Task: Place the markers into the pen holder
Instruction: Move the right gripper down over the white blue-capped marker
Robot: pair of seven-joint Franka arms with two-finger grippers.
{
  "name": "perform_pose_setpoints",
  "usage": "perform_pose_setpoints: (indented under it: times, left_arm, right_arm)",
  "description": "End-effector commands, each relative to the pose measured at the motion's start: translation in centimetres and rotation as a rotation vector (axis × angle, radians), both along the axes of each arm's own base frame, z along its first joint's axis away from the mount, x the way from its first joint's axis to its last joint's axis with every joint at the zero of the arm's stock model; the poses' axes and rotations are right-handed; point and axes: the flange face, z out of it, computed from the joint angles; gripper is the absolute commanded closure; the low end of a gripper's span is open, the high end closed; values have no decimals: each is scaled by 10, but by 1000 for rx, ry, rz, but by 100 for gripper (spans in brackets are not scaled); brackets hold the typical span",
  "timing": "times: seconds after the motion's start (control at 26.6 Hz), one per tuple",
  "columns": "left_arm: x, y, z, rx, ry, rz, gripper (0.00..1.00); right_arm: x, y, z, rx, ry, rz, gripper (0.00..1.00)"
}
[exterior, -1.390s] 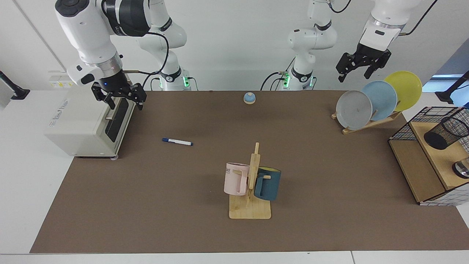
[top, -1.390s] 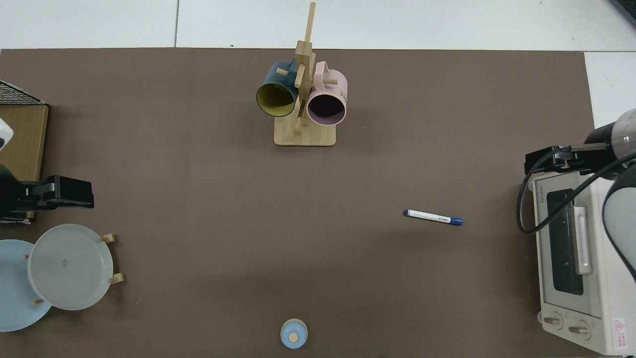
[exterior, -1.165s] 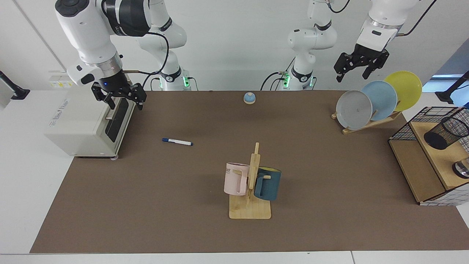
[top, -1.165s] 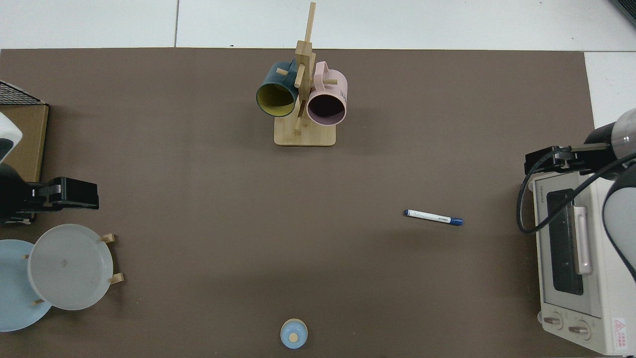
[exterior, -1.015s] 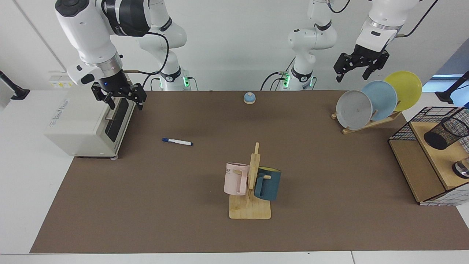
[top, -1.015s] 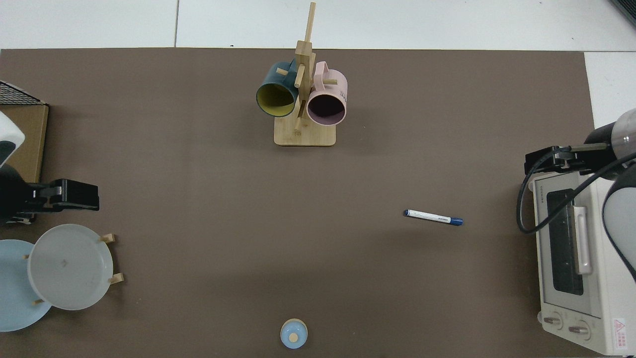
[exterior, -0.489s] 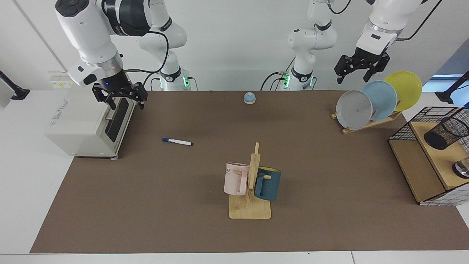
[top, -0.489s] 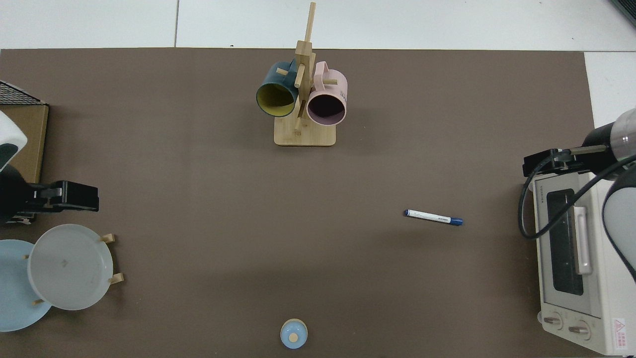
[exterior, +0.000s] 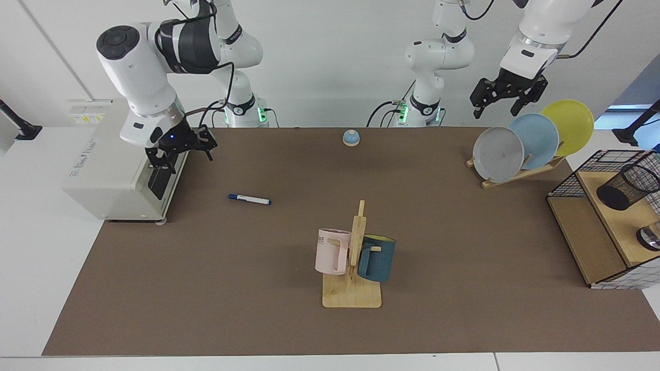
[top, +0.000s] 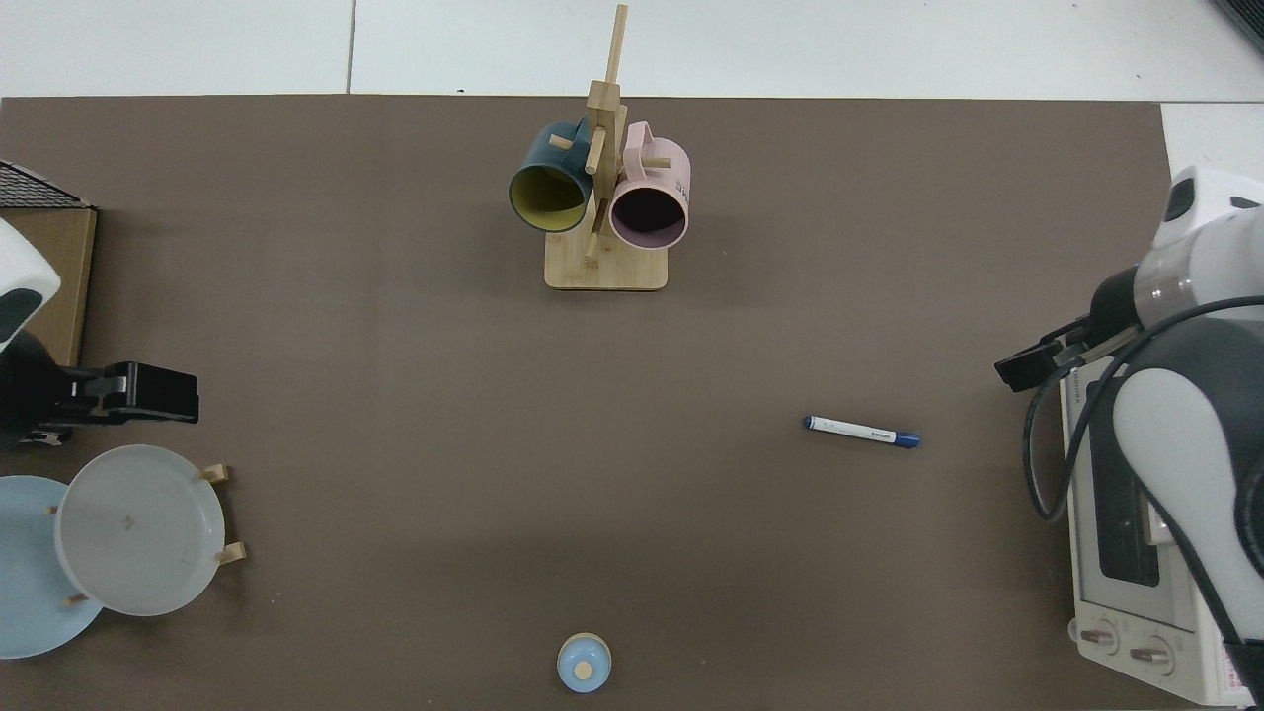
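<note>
Left of centre in the facing view, the marker (exterior: 249,199) lies flat on the brown mat (exterior: 289,330), untouched, its cap pointing toward the toaster oven (exterior: 113,175) at the frame's left edge. The right gripper (exterior: 180,149), which half a second ago hung level in front of the oven door, has swung over with its wrist rolled and now sits slightly nearer the marker, fingers spread wide and empty. In the top view it juts out from the right edge (top: 1037,363), still well apart from the marker (top: 861,432). That reads as the start of the reach for the pick-up; nothing has been grasped yet.

The left gripper (exterior: 504,97) waits at the upper right of the facing view, above the plate rack (exterior: 515,172), open and holding nothing, barely shifted over the last second. The pen holder (exterior: 628,186) stands tilted on the wooden shelf (exterior: 608,226) inside the wire basket frame at the far right edge, so the marker must cross the whole table, likely with a handover between the arms.

Between marker and holder stand the mug tree (exterior: 356,257) with its pink and blue mugs, low in the frame, and the plates; a blue bell (exterior: 351,137) sits at the mat's far edge. The mat around the marker is open, so the descent looks unobstructed.
</note>
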Motion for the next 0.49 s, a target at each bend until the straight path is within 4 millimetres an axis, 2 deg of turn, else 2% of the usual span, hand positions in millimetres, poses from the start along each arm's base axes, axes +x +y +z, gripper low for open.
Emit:
perform_pose_setpoints:
  times: [0.0,0.15,0.34,0.45]
  left_arm:
    - [-8,3,0,-10,-16,-13,0]
    - [-9,2,-1,-10,-14,-48,0]
    - [-9,4,-2,-14,-10,-102,0]
    - [-9,4,-4,-12,-5,-114,0]
  right_arm:
    - [-11,12,-60,24,-2,192,0]
    - [-25,36,-111,32,-8,421,0]
    - [-43,34,-157,30,-35,527,0]
    - [-49,34,-172,32,-66,561,0]
